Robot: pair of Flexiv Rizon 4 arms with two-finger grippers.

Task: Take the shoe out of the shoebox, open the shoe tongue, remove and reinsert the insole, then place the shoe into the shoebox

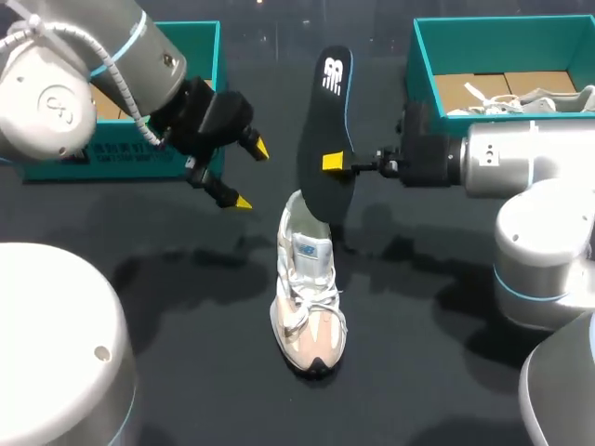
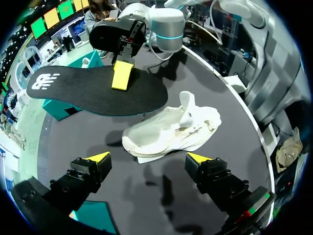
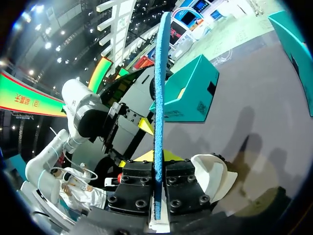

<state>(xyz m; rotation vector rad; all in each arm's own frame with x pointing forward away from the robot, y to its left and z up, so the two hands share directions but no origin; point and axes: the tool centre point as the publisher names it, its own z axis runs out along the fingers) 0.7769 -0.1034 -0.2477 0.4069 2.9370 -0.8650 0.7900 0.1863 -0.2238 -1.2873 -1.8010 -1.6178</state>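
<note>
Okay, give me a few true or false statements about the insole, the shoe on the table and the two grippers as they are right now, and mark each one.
1. The right gripper is shut on the insole, which is out of the shoe. True.
2. The shoe below the insole sits inside a box. False: it stands on the table, between the two boxes.
3. The left gripper grips the shoe's tongue. False: it is open and empty, off to the shoe's side.
4. The shoebox on the right holds a second shoe. True.
</note>
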